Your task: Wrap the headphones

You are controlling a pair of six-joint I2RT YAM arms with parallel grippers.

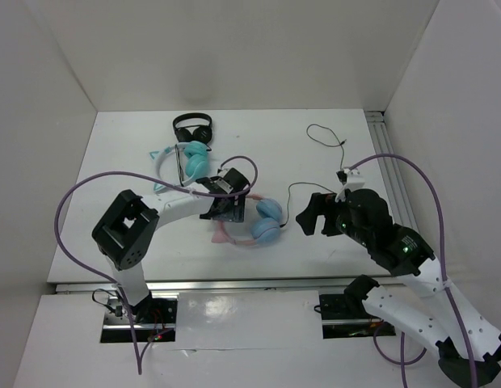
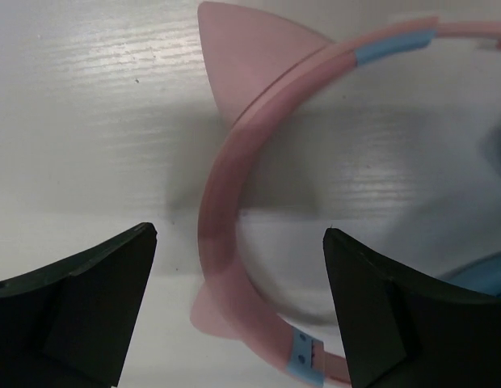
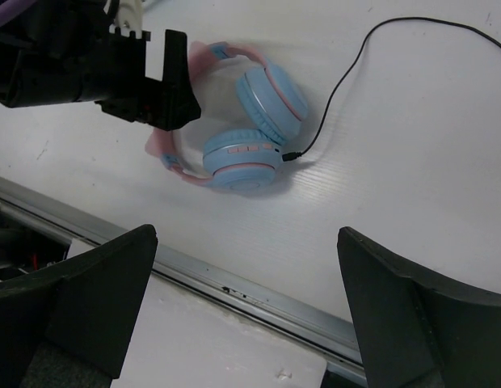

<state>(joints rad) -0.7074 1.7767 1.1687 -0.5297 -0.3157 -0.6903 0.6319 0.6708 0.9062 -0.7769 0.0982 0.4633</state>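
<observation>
The pink-banded over-ear headphones [image 1: 254, 222] with two pink cat ears and light blue ear cups lie flat on the white table [image 1: 275, 153], toward its near edge and about midway between my two arms. They look like light moulded plastic. I judge the pink headband [image 2: 222, 202] to be springy, smooth enough to slide on this surface, and the sturdiest place to pinch. The cat ears look thin, so I would keep off them. The padded blue ear cups [image 3: 258, 129] are broad and soft, poor for a narrow grip. The thin black cable [image 3: 347, 73] plugs into the nearer cup and trails off to the right and towards the far side. It is limp and will flop and snag, so I expect it needs guiding close to the plug.

My left claw [image 2: 238, 234] hangs right over the headband with its jaws spread wide and nothing in them. The band's curve runs between my fingers [image 2: 81, 315], though I cannot tell whether I am touching it. My right claw [image 1: 309, 214] is also spread wide and empty. It is just to the right of the cups, near the cable's first bend.

Farther back on the left lie a white-banded teal cat-ear pair [image 1: 182, 162] and a small all-black pair [image 1: 192, 127], both apart from my work.
</observation>
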